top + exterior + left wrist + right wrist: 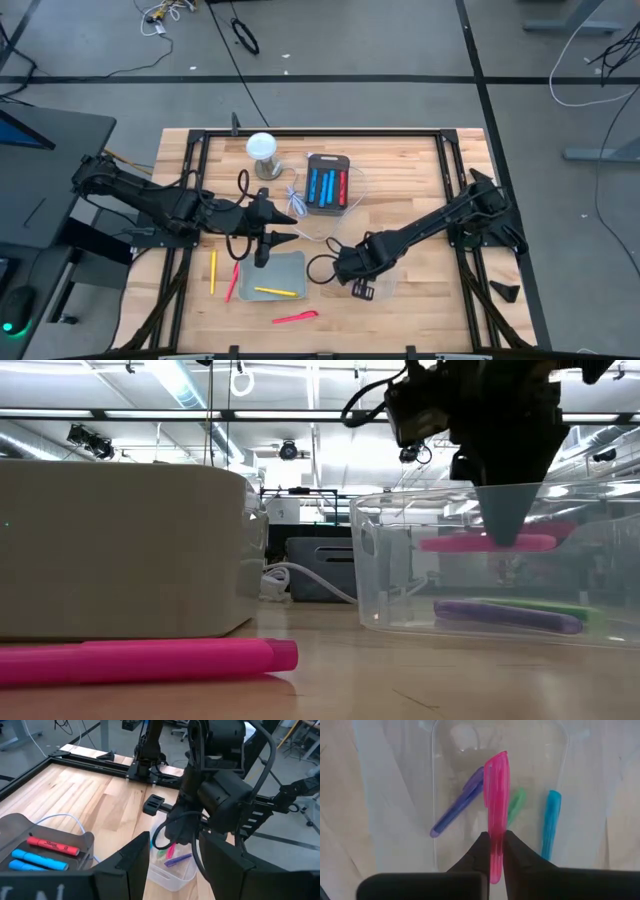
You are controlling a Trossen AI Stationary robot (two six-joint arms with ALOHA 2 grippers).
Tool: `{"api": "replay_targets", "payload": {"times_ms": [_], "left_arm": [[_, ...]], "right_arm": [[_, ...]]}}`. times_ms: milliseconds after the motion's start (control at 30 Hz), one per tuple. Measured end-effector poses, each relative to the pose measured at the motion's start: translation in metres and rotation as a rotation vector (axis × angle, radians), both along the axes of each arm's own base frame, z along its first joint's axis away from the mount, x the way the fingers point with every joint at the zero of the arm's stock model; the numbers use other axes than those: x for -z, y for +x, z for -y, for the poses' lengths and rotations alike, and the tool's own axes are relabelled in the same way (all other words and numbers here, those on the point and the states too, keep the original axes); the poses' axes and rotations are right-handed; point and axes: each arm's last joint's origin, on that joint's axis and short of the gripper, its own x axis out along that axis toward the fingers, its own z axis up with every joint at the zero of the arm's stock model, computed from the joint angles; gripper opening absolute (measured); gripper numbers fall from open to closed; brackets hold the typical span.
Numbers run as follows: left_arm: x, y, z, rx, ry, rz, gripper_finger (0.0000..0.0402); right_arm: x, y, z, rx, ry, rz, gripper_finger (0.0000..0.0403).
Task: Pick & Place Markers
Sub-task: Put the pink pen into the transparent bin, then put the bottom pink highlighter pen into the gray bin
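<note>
Pink marker between dark fingers of the right gripper, over a clear bin holding purple, green and blue markers. Dark tray: blue and red markers. Pale wooden table: yellow, red and pink markers.

The right arm is stretched inward, its right gripper pointed downward with both fingers closed on something thin. The left gripper is held high, fingers parted.
</note>
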Motion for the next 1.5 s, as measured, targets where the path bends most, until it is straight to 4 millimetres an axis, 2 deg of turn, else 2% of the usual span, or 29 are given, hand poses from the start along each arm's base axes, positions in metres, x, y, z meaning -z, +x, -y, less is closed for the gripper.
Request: {"api": "replay_targets", "payload": {"times_ms": [200,600,700,867,1033,1333,1500], "left_arm": [[0.001,0.000,0.000,0.000,0.003,-0.008,0.0179],[0.001,0.000,0.000,0.011,0.001,-0.015,0.0179],[0.001,0.000,0.000,0.011,0.001,-0.015,0.0179],[0.001,0.000,0.000,0.010,0.001,-0.015,0.0179],[0.001,0.000,0.000,0.010,0.001,-0.014,0.0179],[0.001,0.000,0.000,0.010,0.001,-0.014,0.0179],[0.001,0.000,0.000,0.010,0.000,-0.011,0.0179]], "right_arm": [[0.000,0.001,-0.002,-0.004,0.008,0.020,0.0060],[0.000,0.002,-0.002,-0.006,0.016,0.019,0.0213],[0.000,0.001,-0.002,-0.009,0.015,0.018,0.0231],[-0.004,-0.002,0.000,-0.044,0.000,0.000,0.0234],[-0.026,-0.011,0.007,-0.086,-0.085,0.062,0.0227],[-0.088,-0.026,0.020,-0.108,-0.264,0.397,0.0230],[-0.119,-0.043,0.028,-0.172,-0.224,0.639,0.0231]]}}
